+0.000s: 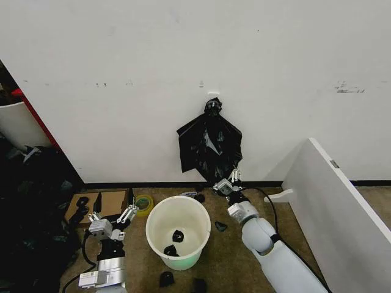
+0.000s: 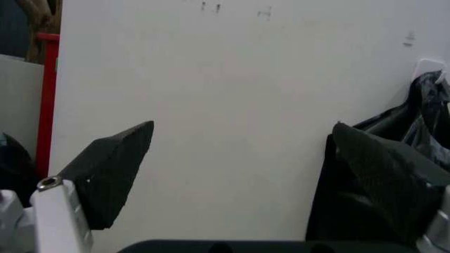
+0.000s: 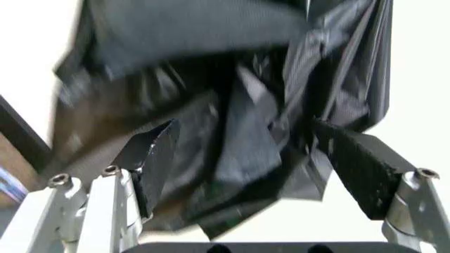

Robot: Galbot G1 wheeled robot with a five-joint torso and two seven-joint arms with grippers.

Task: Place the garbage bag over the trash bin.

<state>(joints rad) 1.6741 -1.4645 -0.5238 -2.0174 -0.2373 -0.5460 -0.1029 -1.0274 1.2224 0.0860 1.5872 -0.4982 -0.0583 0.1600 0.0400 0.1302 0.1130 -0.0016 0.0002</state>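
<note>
The trash bin, round and white with a pale green base, stands on the floor between my arms, with two small black scraps inside. On the wall behind it a flat black bundle, knotted at its top, hangs from a hook. My right gripper is open at the bundle's lower edge. The right wrist view shows crinkly black folds between the spread fingers. The garbage bag is in plain view: it is the bundle. My left gripper is open and holds nothing, left of the bin, facing the wall.
A large white slanted panel leans at the right. Cardboard boxes and a tape roll lie left of the bin. Black scraps dot the floor near it. Dark clutter fills the left side.
</note>
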